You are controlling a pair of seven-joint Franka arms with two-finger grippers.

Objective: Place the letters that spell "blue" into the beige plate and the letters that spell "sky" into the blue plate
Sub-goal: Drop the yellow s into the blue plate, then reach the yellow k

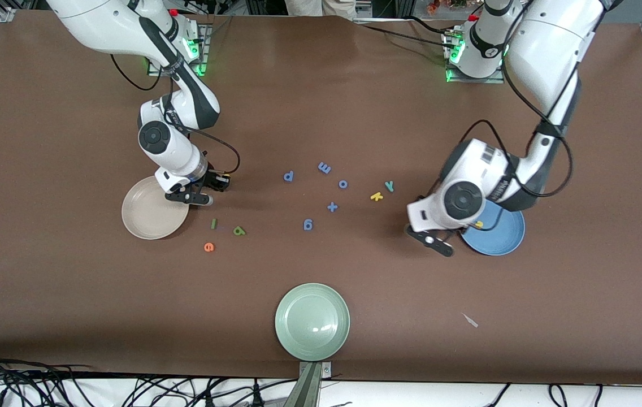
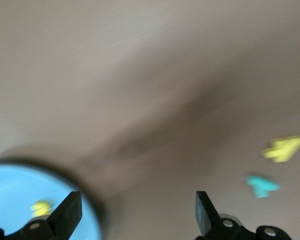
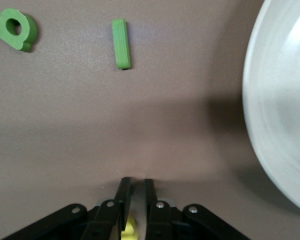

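Note:
My right gripper [image 1: 188, 196] is down at the table beside the beige plate [image 1: 148, 217], closing on the yellow u [image 3: 129, 227], which shows between its fingers [image 3: 136, 182]. The dark green l [image 1: 214, 224], olive-green b [image 1: 239, 230] and orange e [image 1: 209, 247] lie on the table close by. My left gripper [image 1: 438, 244] hangs open and holds nothing [image 2: 137, 200], over the table just off the rim of the blue plate [image 1: 504, 237]. The yellow s [image 1: 479, 224] lies in that plate. The yellow k [image 1: 376, 196] and teal y [image 1: 389, 185] lie on the table between the plates, nearer the blue one.
Several blue-purple letters [image 1: 332, 207] are scattered in the middle of the table. A pale green plate [image 1: 312, 321] sits near the front edge. A small scrap [image 1: 471, 320] lies nearer the front camera than the blue plate.

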